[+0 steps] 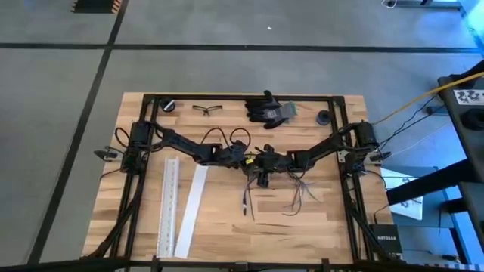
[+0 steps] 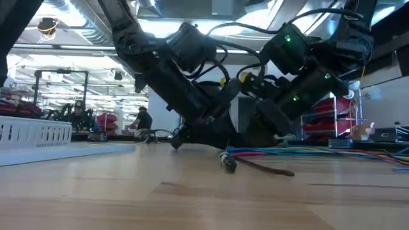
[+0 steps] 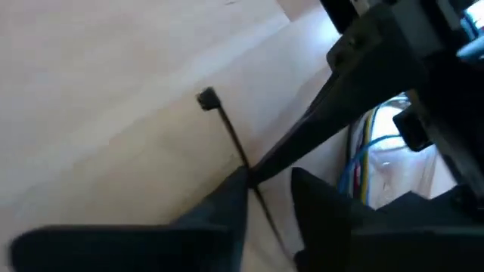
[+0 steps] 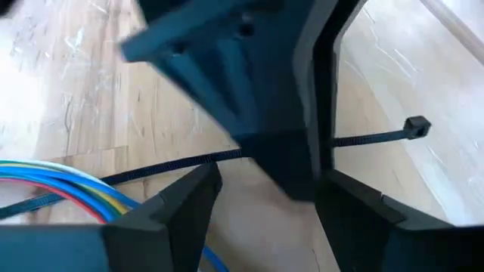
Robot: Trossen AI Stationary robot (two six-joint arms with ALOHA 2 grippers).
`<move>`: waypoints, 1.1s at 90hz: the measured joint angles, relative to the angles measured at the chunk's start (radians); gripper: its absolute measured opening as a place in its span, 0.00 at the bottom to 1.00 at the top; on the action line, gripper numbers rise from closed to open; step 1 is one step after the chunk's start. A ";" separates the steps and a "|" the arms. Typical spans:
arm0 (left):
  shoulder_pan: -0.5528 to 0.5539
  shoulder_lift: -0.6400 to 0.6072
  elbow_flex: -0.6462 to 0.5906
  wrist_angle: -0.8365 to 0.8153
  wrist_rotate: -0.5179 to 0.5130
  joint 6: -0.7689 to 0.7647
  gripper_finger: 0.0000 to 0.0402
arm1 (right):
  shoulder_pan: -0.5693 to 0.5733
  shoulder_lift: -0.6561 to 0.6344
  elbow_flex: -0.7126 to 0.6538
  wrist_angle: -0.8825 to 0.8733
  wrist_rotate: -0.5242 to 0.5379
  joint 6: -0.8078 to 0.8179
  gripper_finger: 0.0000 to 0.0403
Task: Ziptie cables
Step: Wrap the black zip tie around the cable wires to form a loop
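Note:
A black zip tie lies on the wooden table near its middle. My left gripper is partly open over its strap. My right gripper is open; its two fingers stand on either side of the left gripper's tip and the strap, touching neither that I can see. The cables, a bundle of blue, yellow, red and white wires, lie flat on the table just right of both grippers. In the high view the arms meet at the table's centre, with the left gripper beside the right gripper. My left gripper's two fingers stand apart at the zip tie's strap, partway along its length. The fingers slant down from the table's left and lie across the strap. The tie's head and the strap beyond the fingers lie low over the wood.
Two long white channel strips lie at the near left. Safety glasses and a black glove sit along the far edge. A black frame rail borders the table. Bare wood lies near the front edge.

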 joint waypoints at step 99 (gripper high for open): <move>-0.045 -0.060 -0.002 0.026 -0.004 0.286 0.00 | 0.532 0.113 0.166 -0.003 0.223 -0.359 0.51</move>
